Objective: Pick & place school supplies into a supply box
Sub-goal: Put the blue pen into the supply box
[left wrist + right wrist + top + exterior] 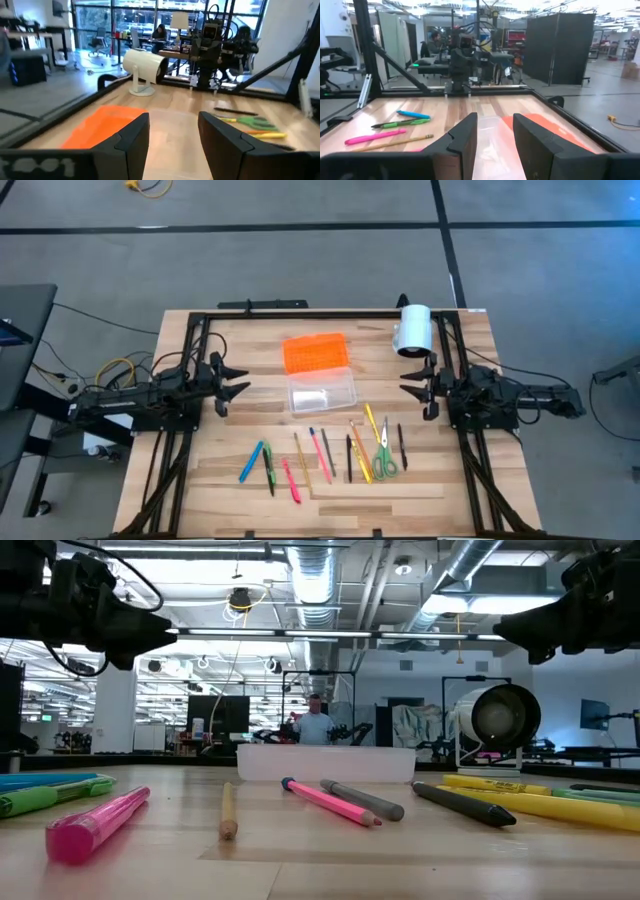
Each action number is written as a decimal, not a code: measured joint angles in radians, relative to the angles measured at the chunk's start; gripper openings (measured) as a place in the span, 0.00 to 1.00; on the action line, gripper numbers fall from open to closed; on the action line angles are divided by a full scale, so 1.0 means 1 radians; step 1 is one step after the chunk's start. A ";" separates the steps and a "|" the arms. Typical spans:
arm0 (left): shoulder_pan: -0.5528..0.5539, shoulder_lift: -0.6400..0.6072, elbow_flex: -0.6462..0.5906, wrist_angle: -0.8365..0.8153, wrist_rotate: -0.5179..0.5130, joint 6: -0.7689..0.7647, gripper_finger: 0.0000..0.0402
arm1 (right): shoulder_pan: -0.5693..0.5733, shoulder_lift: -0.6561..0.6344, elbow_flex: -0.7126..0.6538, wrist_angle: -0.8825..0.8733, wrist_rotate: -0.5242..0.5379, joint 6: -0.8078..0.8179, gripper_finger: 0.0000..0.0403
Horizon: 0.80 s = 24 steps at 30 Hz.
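1. Nearest the low camera lies a pink pen (95, 823) on the wooden table (450, 480), with a wooden pencil (227, 812) just beside it.
2. Farther along the same row lie a pink-and-blue pen (330, 801), a grey pen (362, 799), a black pen (465, 805) and a yellow marker (540, 805), all flat on the table.
3. From above, the school supplies form a loose row along the table's near half: a blue pen (250, 462) and a green pen (268, 468) at the left end, green-handled scissors (385, 460) towards the right end.
4. Behind that row, at the table's middle, the clear supply box (322, 394) sits open; whether anything lies inside cannot be told.
5. Its orange lid (316, 352) lies flat just behind it, off the box.
6. A white cylinder (412, 330) sits on a stand near the far right corner.
7. Off the left edge of the box, well apart from it, the left gripper (237, 379) hovers with its fingers (131, 137) partly open, holding nothing.
8. Opposite, the right gripper (411, 377) hangs off the box's right side with its fingers (462, 137) apart and empty.
9. A person (316, 724) is in the room beyond the table.
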 joint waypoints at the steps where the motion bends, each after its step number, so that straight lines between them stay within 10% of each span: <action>1: 0.000 0.000 0.000 -0.002 0.006 0.006 0.40 | -0.006 0.000 0.000 0.005 0.001 -0.004 0.30; 18: -0.012 0.021 0.002 0.032 0.067 -0.031 0.40 | -0.122 0.000 0.000 -0.035 0.046 -0.055 0.30; 24: -0.087 0.090 0.073 0.338 0.145 0.277 0.40 | -0.131 0.000 0.000 -0.036 0.046 -0.033 0.30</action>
